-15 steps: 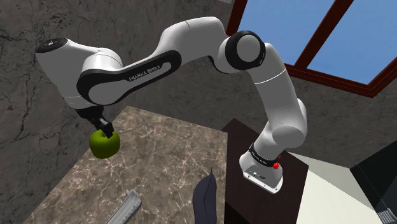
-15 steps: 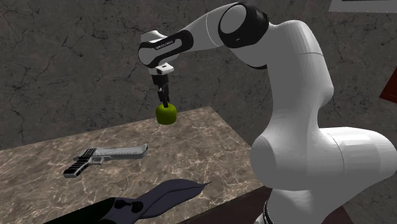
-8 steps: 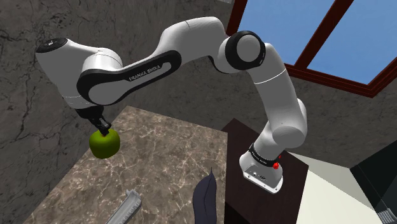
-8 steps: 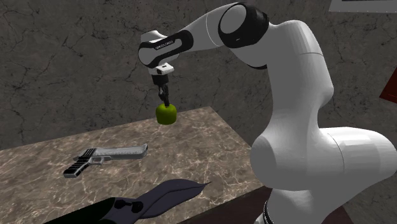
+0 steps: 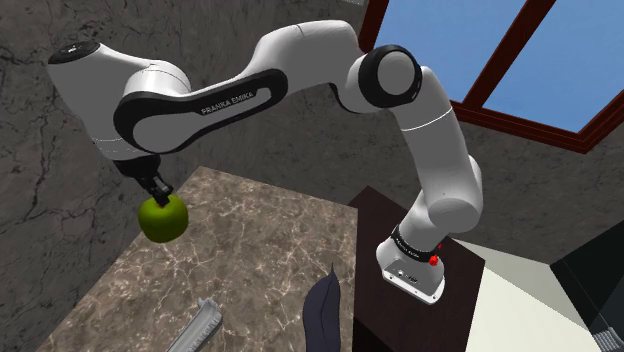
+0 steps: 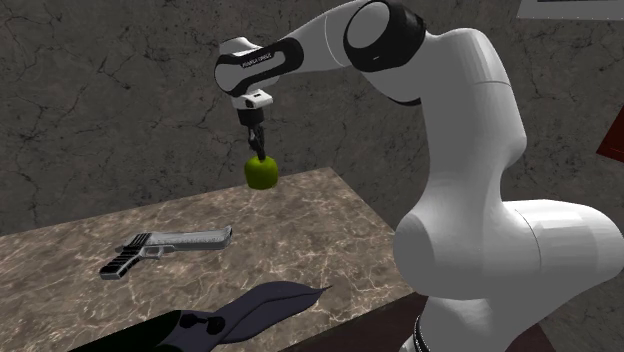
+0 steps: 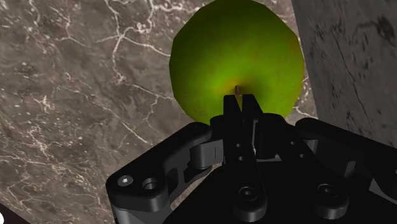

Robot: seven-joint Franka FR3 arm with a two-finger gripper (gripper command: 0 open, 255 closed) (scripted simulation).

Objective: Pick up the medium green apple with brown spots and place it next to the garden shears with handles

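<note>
The pincer is closed on the top of the round green apple, above the veined marble table; a grey tool lies well apart.

A home interior: marble-topped counter, rough stone wall, wood-framed window.

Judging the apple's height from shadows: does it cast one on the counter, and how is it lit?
Shoulder view: the round green apple under the black claw is brighter on top, darker below, no cast shadow visible on the brown marble counter. Second exterior view: no shadow either. Wrist view: apple bright.
</note>
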